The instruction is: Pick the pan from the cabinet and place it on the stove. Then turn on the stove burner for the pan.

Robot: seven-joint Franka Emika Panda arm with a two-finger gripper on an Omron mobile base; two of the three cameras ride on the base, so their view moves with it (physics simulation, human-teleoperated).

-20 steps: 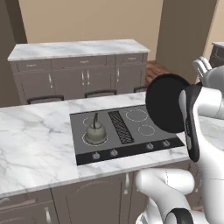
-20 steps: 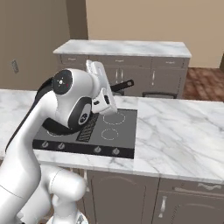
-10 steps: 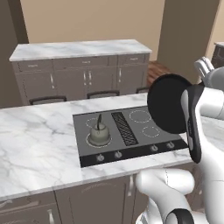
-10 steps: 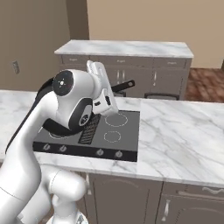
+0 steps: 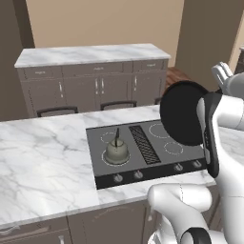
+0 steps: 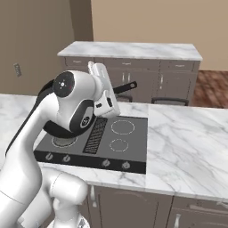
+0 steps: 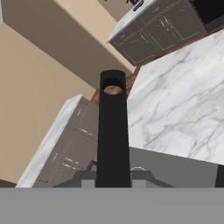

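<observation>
The pan (image 5: 185,112) is a wide matte-black disc held up on edge in the air, over the right side of the stove (image 5: 143,148). In the hand view my gripper (image 7: 113,180) is shut on the pan's long black handle (image 7: 113,131), which runs away from the fingers and ends in a round hole. That handle (image 6: 127,86) sticks out to the right of my hand, above the stove (image 6: 129,144). The pan's bowl hides the fingers in the left base view. The cabinet is out of view.
An olive-grey pot (image 5: 116,151) sits on the stove's front-left burner. Several knobs (image 5: 138,175) line its front edge. The stove is set in a marble island counter (image 5: 43,162). Behind it stands a row of low grey units (image 5: 95,86) with chairs (image 5: 116,104) between.
The whole scene has slid slightly right in the left base view, so the base has moved. The pan stays held in the same pose in the shut gripper.
</observation>
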